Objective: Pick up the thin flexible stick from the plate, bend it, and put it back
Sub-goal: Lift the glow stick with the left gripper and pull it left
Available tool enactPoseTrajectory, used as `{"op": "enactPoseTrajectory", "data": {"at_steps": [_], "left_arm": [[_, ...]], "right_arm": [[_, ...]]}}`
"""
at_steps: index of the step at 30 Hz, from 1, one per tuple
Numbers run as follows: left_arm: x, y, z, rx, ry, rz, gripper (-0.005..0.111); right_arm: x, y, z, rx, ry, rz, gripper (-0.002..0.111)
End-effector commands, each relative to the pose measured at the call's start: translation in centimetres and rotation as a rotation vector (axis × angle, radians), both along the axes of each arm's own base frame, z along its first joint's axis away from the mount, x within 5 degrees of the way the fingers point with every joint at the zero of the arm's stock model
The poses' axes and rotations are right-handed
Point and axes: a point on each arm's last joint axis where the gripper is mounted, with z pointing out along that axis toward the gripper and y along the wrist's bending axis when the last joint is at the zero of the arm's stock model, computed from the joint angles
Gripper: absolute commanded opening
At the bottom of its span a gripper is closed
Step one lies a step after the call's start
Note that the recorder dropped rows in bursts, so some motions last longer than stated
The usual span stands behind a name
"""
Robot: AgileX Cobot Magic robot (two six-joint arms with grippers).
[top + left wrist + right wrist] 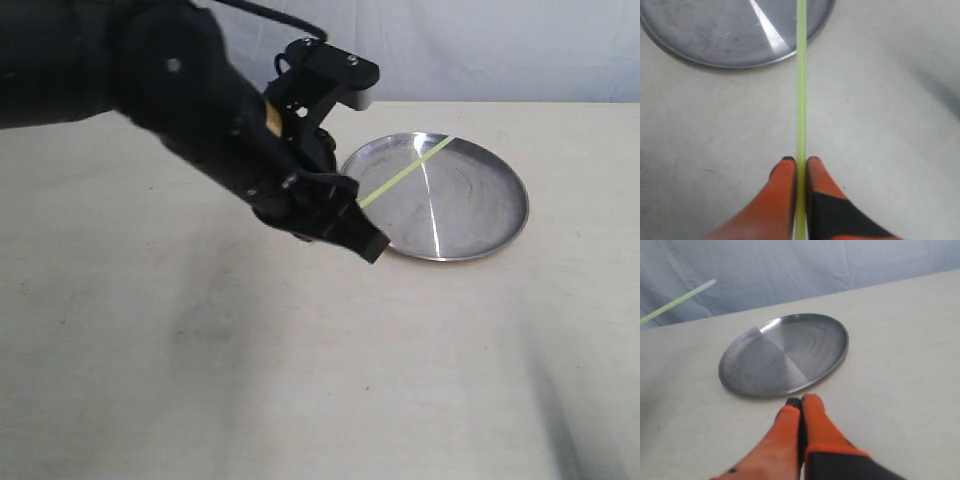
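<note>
While the left arm (190,100) reaches in from 10 o'clock, I log the thin flexible stick (405,172) held in the air above the plate (490,205), slanting toward 2 o'clock; the plate sits on the bench (300,380).
Left wrist: left pincer (800,161) clamped on the stick, orange fingers (785,190) pressed either side.
Right wrist: right pincer (801,401) pressed together on nothing, tips near the plate's rim; the stick's pale tip shows against the backdrop cloth (840,265).

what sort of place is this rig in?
Probably a lab test bench: bare beige table, plain grey cloth backdrop, with a silver plate and a thin yellow-green stick as props.
</note>
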Motion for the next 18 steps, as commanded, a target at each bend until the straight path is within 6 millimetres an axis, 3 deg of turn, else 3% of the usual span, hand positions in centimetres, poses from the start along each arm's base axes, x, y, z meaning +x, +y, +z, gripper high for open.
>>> {"op": "enactPoseTrajectory", "data": {"at_steps": [1,6,8,14,18], "left_arm": [[-3.4,2.5,2.4,-0.136,-0.039,-0.065,0.0],[-5.8,4.3,4.0,-0.216,-0.055,-0.117,0.0],[-6.4,4.7,4.3,-0.24,-0.042,-0.13,0.0],[-7.6,4.3,4.4,-0.309,0.001,-0.241,0.0],[-8.0,3.9,4.9,-0.373,0.009,-0.279,0.0]], "right_arm": [[0.2,-0.1,1.9,0.255,-0.209,-0.043,0.0],[0.1,-1.2,3.7,0.779,-0.416,-0.16,0.0],[0.1,-1.4,3.6,0.958,-0.413,-0.183,0.0],[0.2,-0.1,2.7,0.999,-0.246,-0.102,0.0],[-0.1,0.8,3.8,1.039,-0.183,-0.019,0.0]]}}
